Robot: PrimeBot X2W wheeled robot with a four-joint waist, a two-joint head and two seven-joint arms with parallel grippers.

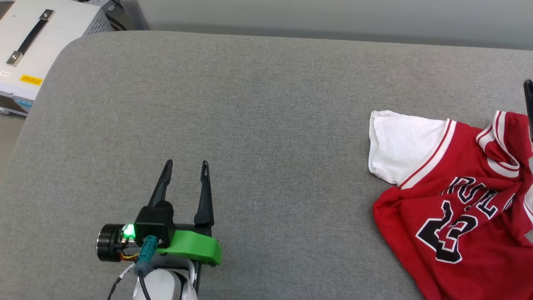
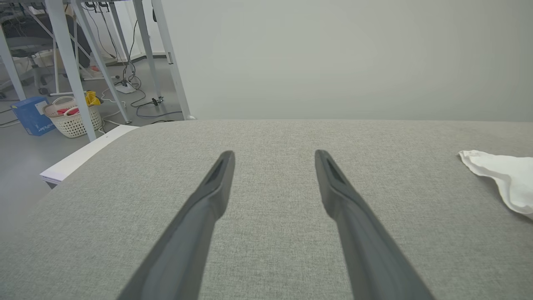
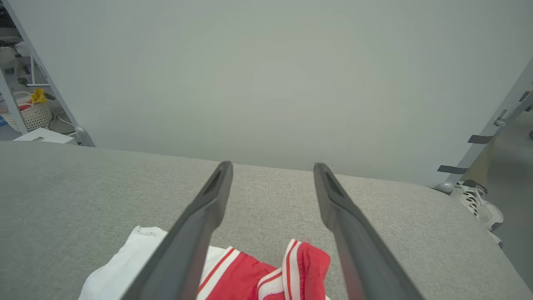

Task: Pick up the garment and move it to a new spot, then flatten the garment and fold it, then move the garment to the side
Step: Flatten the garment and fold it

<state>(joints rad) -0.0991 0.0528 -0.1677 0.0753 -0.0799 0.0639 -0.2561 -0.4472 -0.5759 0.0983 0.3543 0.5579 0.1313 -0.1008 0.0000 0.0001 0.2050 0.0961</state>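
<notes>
The garment (image 1: 449,196) lay crumpled at the right of the grey tabletop (image 1: 250,104), under the right gripper (image 3: 272,166), whose jaws stood wide and empty; the left gripper (image 1: 186,164), equally wide, hung well apart. Pinching the bunched cloth could catch several layers and twist it. The head view cut off its right side.

Crumpled black number, seemingly 23, on the red garment (image 1: 458,250)

Left end effector (image 1: 186,163) spread, right (image 3: 271,165) spread
</notes>
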